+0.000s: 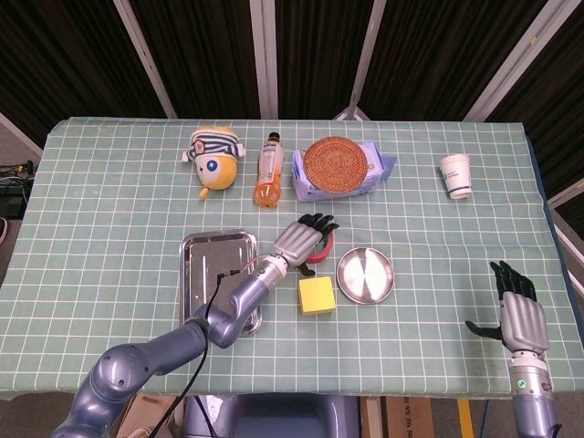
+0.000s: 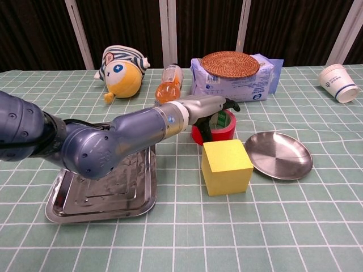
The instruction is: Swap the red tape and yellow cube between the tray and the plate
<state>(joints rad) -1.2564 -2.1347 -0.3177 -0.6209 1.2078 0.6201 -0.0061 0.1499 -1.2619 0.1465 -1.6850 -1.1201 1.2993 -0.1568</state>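
Note:
The red tape [image 1: 321,249] [image 2: 225,128] lies flat on the green cloth, between the steel tray [image 1: 203,262] [image 2: 108,190] and the round steel plate [image 1: 366,275] [image 2: 282,154]. Just in front of it stands the yellow cube [image 1: 317,295] [image 2: 227,166], also on the cloth. Tray and plate are both bare. My left hand [image 1: 306,239] [image 2: 209,108] hovers over the tape, fingers extended across its top and thumb hanging at its near left side, holding nothing. My right hand [image 1: 517,310] is open at the table's front right, seen only in the head view.
Along the back stand a striped plush toy [image 1: 213,155] [image 2: 120,69], an orange bottle [image 1: 269,171] [image 2: 168,83], a tissue pack with a woven coaster [image 1: 335,164] [image 2: 229,63] on it, and a paper cup [image 1: 456,175] [image 2: 337,83]. My left forearm crosses above the tray.

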